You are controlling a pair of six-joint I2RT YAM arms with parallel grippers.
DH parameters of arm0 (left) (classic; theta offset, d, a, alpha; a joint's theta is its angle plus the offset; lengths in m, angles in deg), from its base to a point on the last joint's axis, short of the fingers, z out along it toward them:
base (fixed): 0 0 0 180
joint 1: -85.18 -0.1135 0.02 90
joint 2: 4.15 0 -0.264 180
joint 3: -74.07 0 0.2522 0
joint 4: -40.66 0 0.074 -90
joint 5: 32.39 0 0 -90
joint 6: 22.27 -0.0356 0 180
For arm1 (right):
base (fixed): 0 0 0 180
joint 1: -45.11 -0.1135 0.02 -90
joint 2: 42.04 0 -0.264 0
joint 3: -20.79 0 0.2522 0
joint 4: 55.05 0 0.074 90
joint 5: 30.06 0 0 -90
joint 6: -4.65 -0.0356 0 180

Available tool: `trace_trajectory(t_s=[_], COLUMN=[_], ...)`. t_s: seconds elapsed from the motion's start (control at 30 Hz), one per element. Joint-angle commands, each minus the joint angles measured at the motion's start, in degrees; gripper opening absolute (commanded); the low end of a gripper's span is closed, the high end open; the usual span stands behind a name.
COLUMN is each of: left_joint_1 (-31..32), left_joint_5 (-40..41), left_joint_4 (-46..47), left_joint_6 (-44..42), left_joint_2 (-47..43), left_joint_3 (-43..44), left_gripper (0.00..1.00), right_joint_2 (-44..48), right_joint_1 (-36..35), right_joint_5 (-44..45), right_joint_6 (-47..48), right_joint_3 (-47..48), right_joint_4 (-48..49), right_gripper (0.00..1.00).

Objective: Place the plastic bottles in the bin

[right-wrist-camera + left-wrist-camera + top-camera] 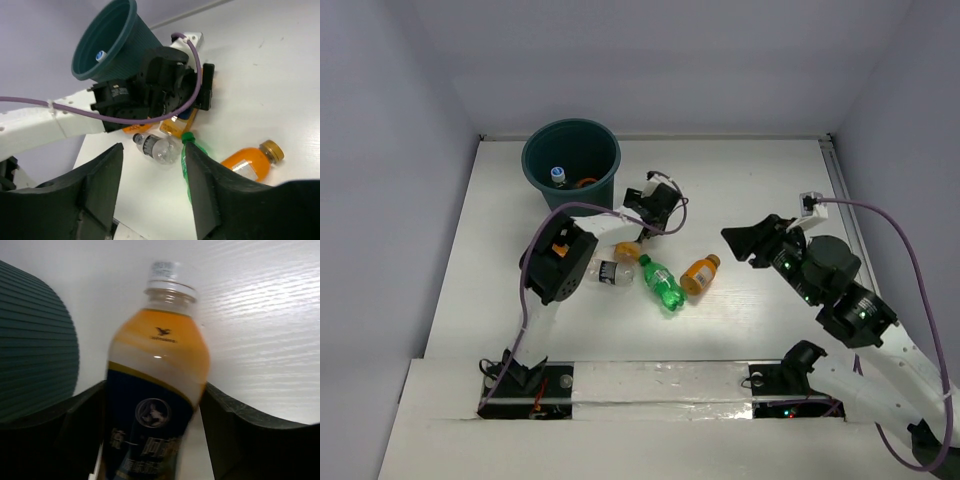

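Observation:
My left gripper (640, 228) (155, 385) is closing on an orange bottle with a dark label (155, 390) and a white cap, just right of the teal bin (570, 160) (35, 340). Its orange end shows under the gripper (625, 250). A clear bottle (615, 272) (157, 148), a green bottle (663, 285) and an orange bottle (699, 275) (250, 160) lie on the table between the arms. The bin holds a blue-white-capped bottle (558, 175) and an orange one (586, 183). My right gripper (745, 240) (152, 150) is open and empty, above the table right of the bottles.
White walls (650, 60) close the table at the back and sides. The left arm's purple cable (620, 212) loops over its wrist. A white strip (650, 385) runs along the near edge by both arm bases.

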State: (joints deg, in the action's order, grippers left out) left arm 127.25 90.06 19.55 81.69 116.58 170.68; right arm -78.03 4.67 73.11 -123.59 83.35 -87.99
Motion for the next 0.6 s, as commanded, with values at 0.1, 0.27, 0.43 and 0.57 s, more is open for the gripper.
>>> trace_trajectory(t_s=[0.1,0.27,0.43,0.57], left_joint_1=[0.30,0.30,0.30,0.30], left_joint_5=[-2.91,-3.96,-7.92,-11.52], left_joint_4=[-1.52,-2.22,-2.84,-2.31], left_joint_6=[0.55,-0.86,-1.21,-1.30], left_joint_2=[-1.54,-7.33,-15.07,-22.01], left_joint_3=[3.19,8.01,14.44,19.45], left_gripper=[0.55,0.42,0.36,0.36], right_joint_2=[-0.04,-4.69,-12.95,-20.51], right_joint_1=[0.37,0.37,0.37,0.37], right_joint_5=[2.47,6.16,6.35,3.89], right_joint_6=[-3.84,-11.14,-15.28,-16.60], right_joint_3=[-3.53,-6.08,-7.31,-7.40], right_joint_4=[-3.31,-8.85,-10.79,-8.60], right_gripper=[0.71,0.88,0.97,1.00])
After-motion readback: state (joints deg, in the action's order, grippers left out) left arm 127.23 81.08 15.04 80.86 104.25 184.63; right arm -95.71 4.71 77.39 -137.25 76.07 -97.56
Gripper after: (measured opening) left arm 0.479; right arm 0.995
